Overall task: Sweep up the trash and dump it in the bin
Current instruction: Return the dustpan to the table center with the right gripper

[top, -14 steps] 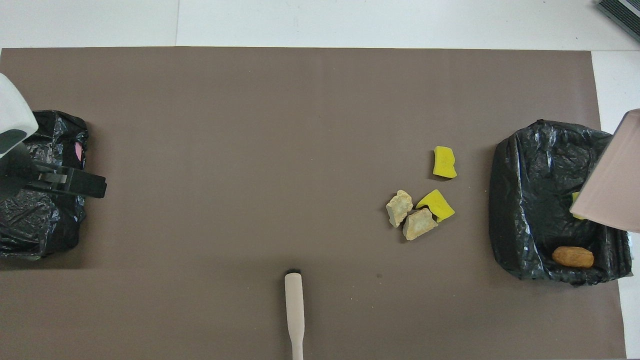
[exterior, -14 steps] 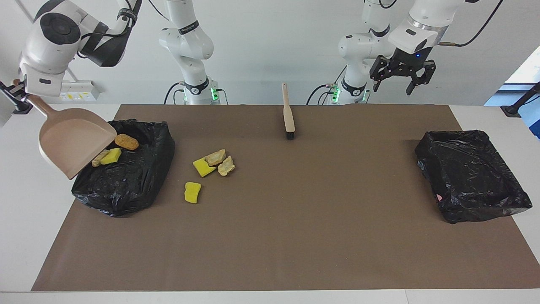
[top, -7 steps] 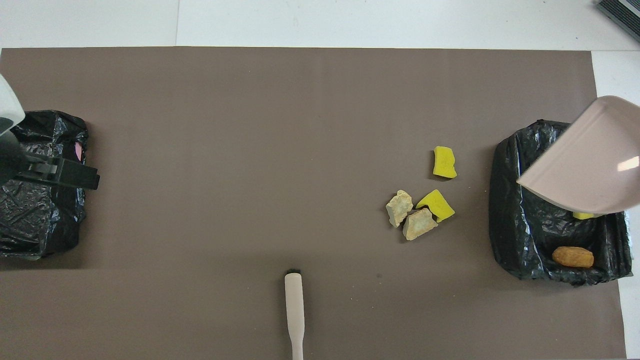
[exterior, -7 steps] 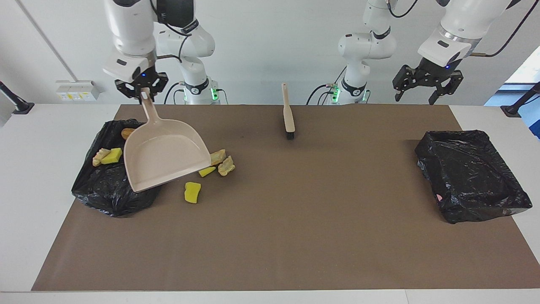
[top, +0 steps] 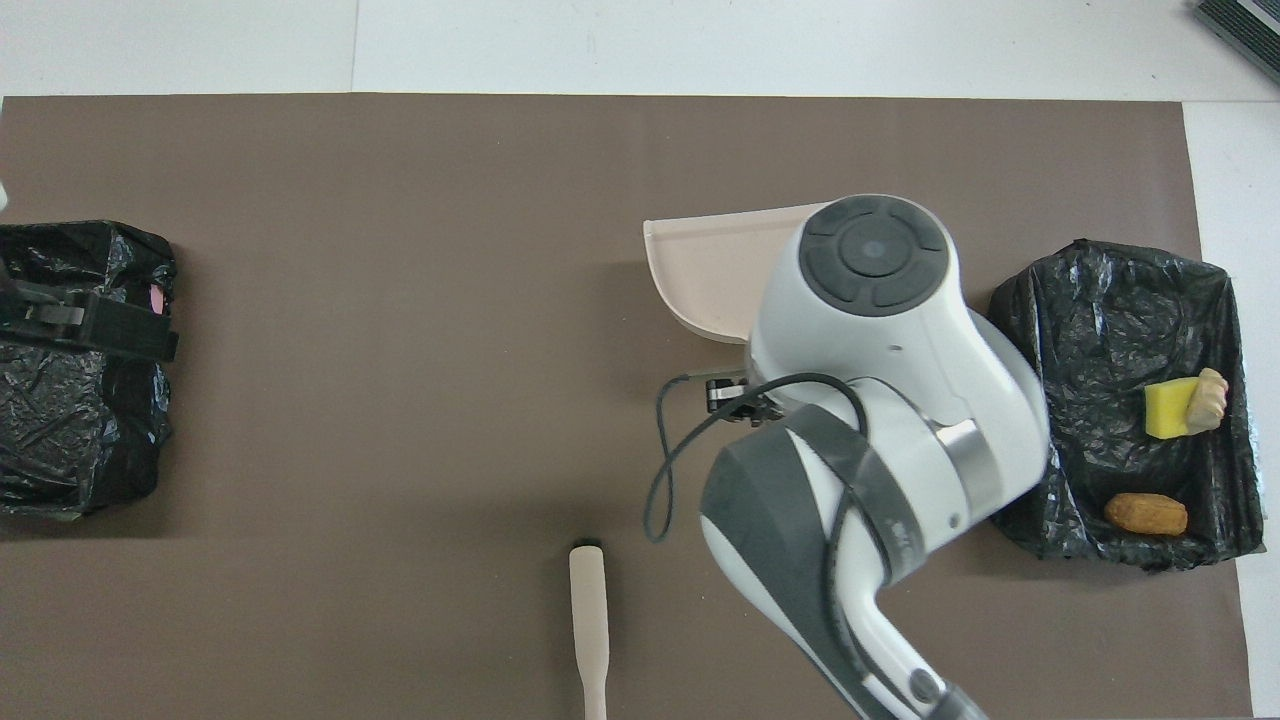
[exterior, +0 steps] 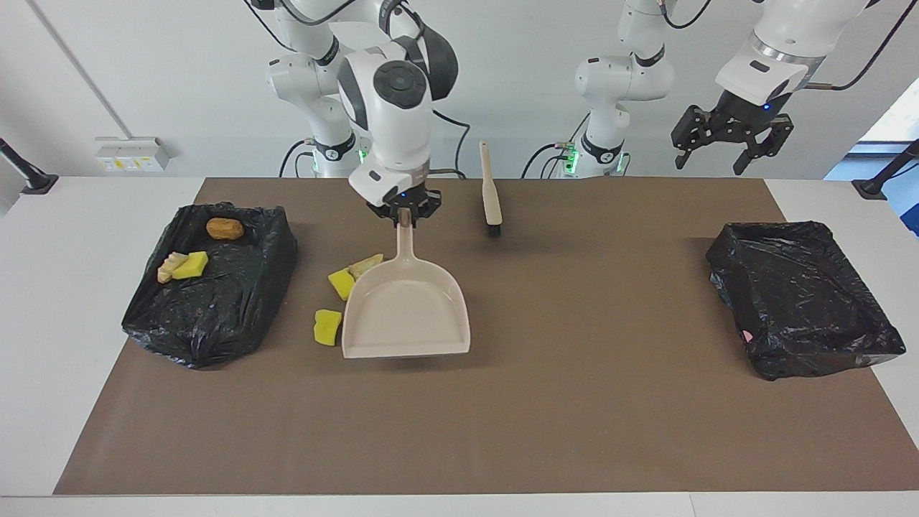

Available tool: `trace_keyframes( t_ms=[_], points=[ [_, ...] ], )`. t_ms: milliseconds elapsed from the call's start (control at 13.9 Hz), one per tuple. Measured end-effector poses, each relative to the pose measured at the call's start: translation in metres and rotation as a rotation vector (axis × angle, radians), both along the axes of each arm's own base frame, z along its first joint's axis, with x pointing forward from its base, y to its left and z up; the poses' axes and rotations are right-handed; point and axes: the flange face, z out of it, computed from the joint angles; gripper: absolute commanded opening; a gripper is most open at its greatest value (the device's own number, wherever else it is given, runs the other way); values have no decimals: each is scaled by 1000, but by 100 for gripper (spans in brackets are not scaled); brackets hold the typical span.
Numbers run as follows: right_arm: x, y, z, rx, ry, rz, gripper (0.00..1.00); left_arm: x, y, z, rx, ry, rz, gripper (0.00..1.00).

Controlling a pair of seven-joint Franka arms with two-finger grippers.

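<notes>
With three scraps already lying in the black-lined bin at the right arm's end of the table, a brown lump, a yellow sponge bit and a tan lump touching it, the job looks partly done. While the right gripper is clamped on the handle of the beige dustpan, which sits low over the mat just beside the scraps still loose there, two yellow bits and a tan lump show and any others would be hidden by the pan. The left gripper waits with fingers spread and empty, high above the second bin, and the brush lies untouched nearer the robots, so sweeping and dumping the rest is judged still to come
</notes>
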Motion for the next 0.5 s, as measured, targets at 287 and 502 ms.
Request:
trace_keyframes(
  t_ms=[287,502],
  points=[
    [1,75,-47,94,-30,-61,0,-2,-1,0,1,9,-2,100],
    [-14,117,-77,110,-34,-63,0,-4,-6,0,2,11,-11,100]
  ],
)
